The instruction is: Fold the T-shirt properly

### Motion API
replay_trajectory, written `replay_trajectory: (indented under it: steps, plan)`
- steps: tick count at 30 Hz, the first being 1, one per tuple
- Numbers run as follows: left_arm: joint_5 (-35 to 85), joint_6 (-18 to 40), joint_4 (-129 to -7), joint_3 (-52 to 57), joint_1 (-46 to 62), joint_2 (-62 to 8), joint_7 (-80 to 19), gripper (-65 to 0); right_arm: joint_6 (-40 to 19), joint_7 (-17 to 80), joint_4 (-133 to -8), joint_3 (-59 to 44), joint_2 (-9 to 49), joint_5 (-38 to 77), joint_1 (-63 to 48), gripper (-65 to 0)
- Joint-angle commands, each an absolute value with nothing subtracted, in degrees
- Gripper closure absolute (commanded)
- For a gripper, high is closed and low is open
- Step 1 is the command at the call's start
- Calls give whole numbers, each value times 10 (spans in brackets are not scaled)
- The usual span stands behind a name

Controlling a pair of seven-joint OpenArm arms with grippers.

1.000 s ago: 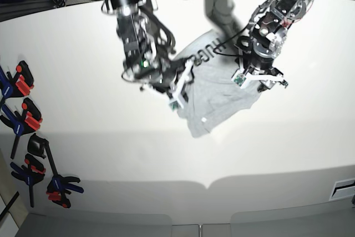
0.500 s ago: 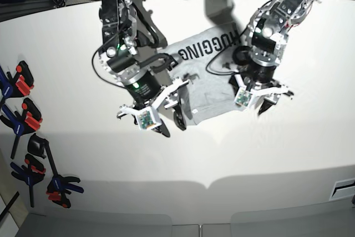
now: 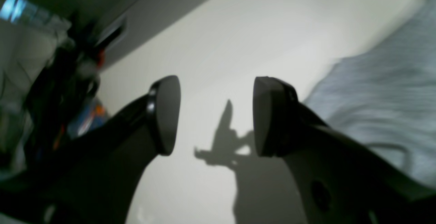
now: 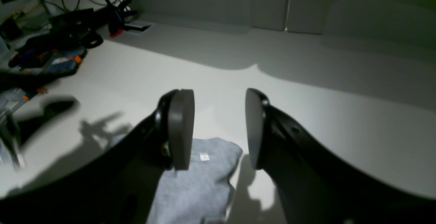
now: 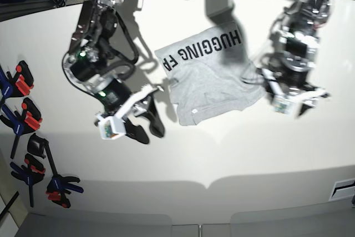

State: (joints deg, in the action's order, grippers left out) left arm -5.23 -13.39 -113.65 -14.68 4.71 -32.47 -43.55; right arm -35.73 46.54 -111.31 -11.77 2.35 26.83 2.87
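The light grey T-shirt [image 5: 213,79] lies folded in a compact shape at mid-table, with black lettering "HUGGING FA" facing up along its far edge. My left gripper [image 5: 299,104] is open and empty just right of the shirt. In the left wrist view it [image 3: 216,115] hovers over bare table with the shirt [image 3: 381,91] at its right. My right gripper [image 5: 148,129] is open and empty to the left of the shirt's near corner. In the right wrist view it [image 4: 218,128] is above that corner of the shirt [image 4: 201,183], apart from it.
Several black, blue and red clamps [image 5: 25,120] lie along the table's left edge. The white table [image 5: 222,159] has its front edge near the bottom of the base view. Cables and equipment sit behind the far edge.
Both grippers have let go of the shirt and pulled away outward, the right one to the view's left, the left one to its right. The shirt now lies flat with its lettering showing.
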Motion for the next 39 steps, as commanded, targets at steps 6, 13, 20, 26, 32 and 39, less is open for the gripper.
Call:
replay_trajectory:
  steps: [6, 13, 20, 26, 32, 39]
  plan:
    - [107, -64, -1146, 29, 92, -338, -429, -318, -400, 604, -1131, -206, 29, 408, 39, -236]
    - [221, 51, -1146, 137, 202, -338, -430, -318, -400, 637, -1164, -305, 56, 476, 23, -236]
    - [228, 84, -1153, 153, 310, -337, -433, -318, -400, 722, -1230, -378, 69, 572, -31, -236]
    - [204, 84, -1218, 153, 417, -333, -433, -318, -400, 759, -1302, -399, 86, 588, -115, -236]
    - [140, 51, -1303, 153, 523, -333, -433, -318, -400, 795, -1341, -435, 118, 587, -226, -236]
    - [110, 22, -1306, 153, 617, -300, -450, -318, -400, 800, -1343, -539, 124, 674, -366, -236]
